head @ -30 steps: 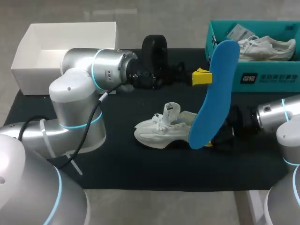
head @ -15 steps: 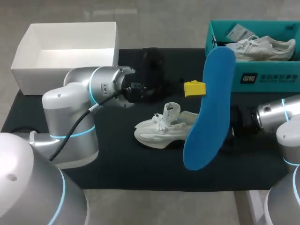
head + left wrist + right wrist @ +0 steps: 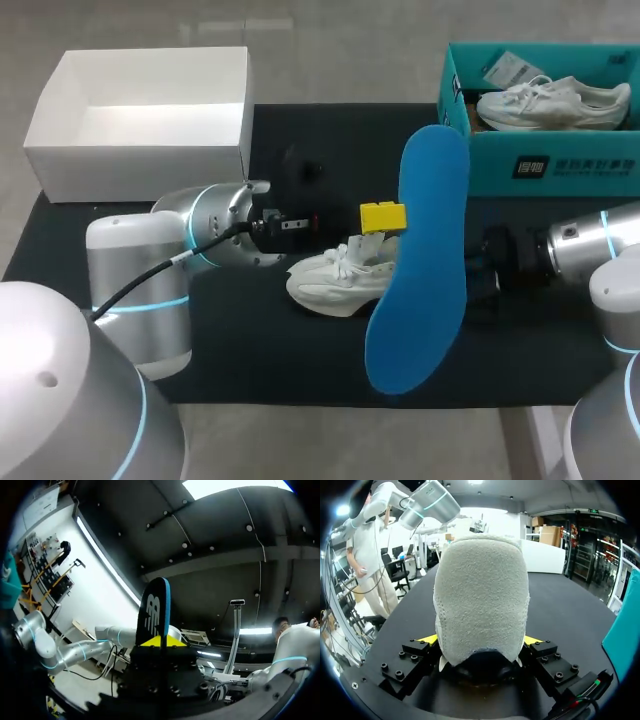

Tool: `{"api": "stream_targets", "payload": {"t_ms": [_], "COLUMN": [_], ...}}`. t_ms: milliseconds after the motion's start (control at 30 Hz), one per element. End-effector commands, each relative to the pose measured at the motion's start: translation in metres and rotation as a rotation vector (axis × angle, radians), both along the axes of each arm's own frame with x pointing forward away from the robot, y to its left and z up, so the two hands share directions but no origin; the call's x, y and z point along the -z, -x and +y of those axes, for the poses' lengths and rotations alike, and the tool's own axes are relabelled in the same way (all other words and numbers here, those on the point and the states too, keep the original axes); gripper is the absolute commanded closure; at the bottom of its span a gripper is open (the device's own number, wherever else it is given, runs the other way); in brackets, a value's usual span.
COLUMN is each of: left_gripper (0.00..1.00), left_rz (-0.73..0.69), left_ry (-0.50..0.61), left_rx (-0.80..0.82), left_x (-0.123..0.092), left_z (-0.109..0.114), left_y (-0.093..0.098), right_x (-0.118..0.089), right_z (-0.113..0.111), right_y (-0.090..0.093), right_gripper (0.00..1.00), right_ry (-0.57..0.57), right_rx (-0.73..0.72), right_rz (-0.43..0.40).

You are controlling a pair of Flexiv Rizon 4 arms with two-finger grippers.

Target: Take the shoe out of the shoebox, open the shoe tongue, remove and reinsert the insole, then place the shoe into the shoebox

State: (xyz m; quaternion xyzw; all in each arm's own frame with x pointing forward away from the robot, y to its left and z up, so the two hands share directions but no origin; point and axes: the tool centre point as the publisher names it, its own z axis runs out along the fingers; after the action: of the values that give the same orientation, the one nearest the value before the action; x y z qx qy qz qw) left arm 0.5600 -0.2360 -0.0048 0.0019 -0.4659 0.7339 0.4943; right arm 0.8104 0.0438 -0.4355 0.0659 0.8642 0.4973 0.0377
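Item 1. Insole (image 3: 415, 260), blue, held up on edge and tilted. Its lower end is nearest the front edge of the counter (image 3: 250, 350), its upper end towards the teal box. It stands in front of the shoe's heel half and hides it in the head view. In the left wrist view it shows edge-on between the yellow tips.

Item 2. Left end effector (image 3: 383, 217), coming in from the left. Its fingers are closed on the insole towards its upper end, one from each side.

Item 3. Shoe (image 3: 335, 278), white, laced, lying on the dark counter at mid-table with its toe pointing left.

Item 4. Right end effector (image 3: 480, 645), coming in from the right. Its fingers are spread wide around the shoe's heel and press it from both sides, so it grips the shoe.

Item 5. White box (image 3: 130, 150), open, at the far left corner.

Item 6. Teal shoebox (image 3: 570, 165), open, at the far right. It holds a second white shoe (image 3: 550, 100) and a paper slip (image 3: 512, 68).
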Motion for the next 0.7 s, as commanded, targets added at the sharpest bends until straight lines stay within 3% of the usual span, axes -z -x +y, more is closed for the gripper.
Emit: {"api": "stream_targets", "payload": {"t_ms": [33,400,700], "left_gripper": [1.0,1.0,1.0], "left_rz": [0.018,0.079,0.081], "left_ry": [0.009,0.014,0.037], "left_rx": [-0.03,0.019,-0.031], "left_x": [0.004,0.007,0.007], "left_z": [0.009,0.013,0.019], "left_y": [0.007,0.02,0.026], "right_x": [0.003,0.003,0.003], "right_z": [0.002,0.002,0.002], "right_y": [-0.001,-0.001,-0.001], "right_gripper": [1.0,1.0,1.0], "right_ry": [0.002,0.002,0.002], "right_rx": [0.002,0.002,0.002], "right_rz": [-0.001,-0.001,-0.001]}}
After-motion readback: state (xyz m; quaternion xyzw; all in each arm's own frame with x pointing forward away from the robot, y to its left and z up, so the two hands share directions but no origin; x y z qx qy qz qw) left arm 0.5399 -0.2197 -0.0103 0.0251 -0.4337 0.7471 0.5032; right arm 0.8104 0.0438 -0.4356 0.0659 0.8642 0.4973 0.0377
